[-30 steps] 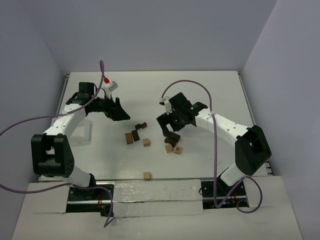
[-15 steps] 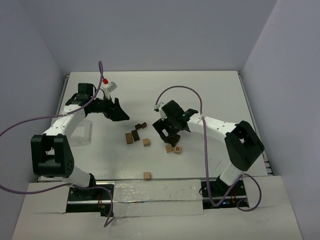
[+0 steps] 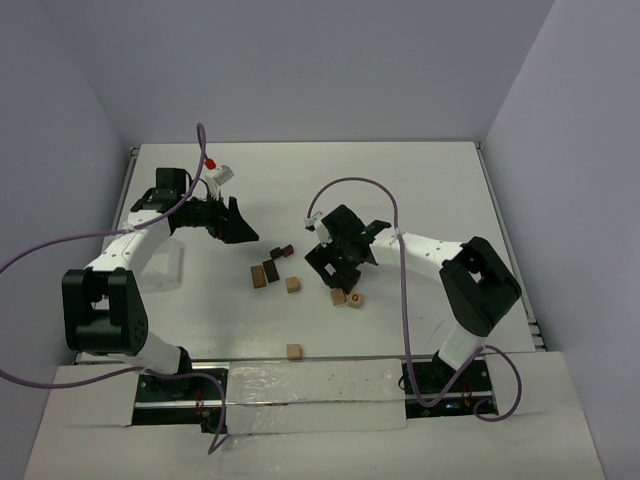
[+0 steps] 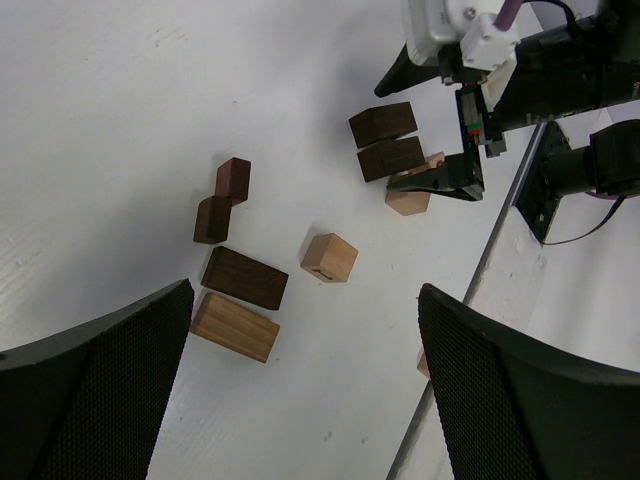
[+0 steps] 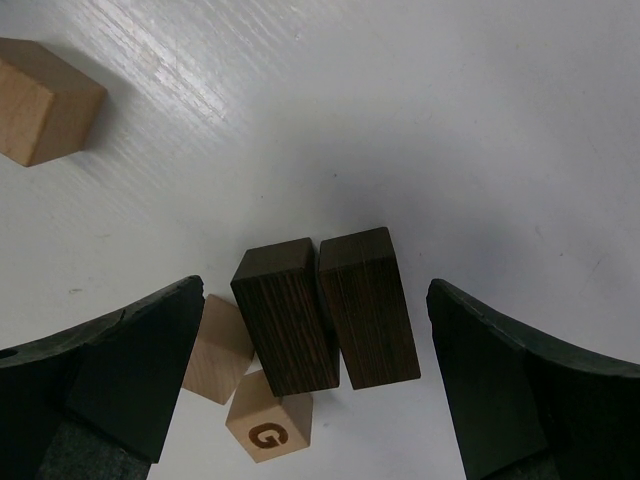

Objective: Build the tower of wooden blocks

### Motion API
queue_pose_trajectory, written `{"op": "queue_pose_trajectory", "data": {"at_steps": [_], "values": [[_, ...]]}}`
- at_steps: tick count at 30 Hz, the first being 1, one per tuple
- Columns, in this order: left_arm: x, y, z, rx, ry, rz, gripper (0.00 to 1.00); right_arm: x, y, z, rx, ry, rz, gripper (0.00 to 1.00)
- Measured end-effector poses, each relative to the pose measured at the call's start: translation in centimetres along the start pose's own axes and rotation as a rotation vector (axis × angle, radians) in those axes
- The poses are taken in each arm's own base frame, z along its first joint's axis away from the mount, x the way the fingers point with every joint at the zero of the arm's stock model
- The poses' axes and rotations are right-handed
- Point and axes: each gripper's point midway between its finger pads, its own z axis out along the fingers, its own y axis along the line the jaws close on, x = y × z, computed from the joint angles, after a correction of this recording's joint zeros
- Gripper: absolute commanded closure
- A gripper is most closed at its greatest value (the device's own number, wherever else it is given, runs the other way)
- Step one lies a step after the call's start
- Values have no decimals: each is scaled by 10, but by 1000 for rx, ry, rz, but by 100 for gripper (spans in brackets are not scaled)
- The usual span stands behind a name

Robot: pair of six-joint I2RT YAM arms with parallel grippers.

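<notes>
Closest to the near edge of the table lies a lone light tan wooden cube, well apart from the rest. Farther in, right of the middle, a light tan wooden cube printed with a G and a plain light tan wooden cube sit just at the near end of two dark brown oblong wooden blocks, which lie flat, side by side and touching.

The right gripper hangs directly over that pair, jaws spread wide and holding nothing, one finger outside each block. The blocks' long axes run across the closing line, so a squeeze would likely catch both at once.

Left of the middle sit a light tan oblong block, a dark brown oblong block, a small tan cube and two small dark cubes. The left gripper hovers beyond them, wide open and bare, farther from the dark pair than the right one.

By the left edge, a white rectangular plastic tray shows no block in it.
</notes>
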Motion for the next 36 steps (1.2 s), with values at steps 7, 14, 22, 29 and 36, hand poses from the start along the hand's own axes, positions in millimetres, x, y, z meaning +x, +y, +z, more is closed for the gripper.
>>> {"op": "queue_pose_trajectory", "data": {"at_steps": [7,14,22,29,36], "values": [[0,0,0,1,0,-1,1,10,0,6,-4,31,-17,0],[3,0,1,7,1,-13,1,19,-4,9,8,50,-13,1],[3,0,1,7,0,-14,1,24,-11,10,27,61,-21,11],[3,1,0,4,-3,-17,1,24,-11,10,27,63,-24,23],[3,1,0,4,-4,-18,1,25,-11,10,30,64,-19,46]]}}
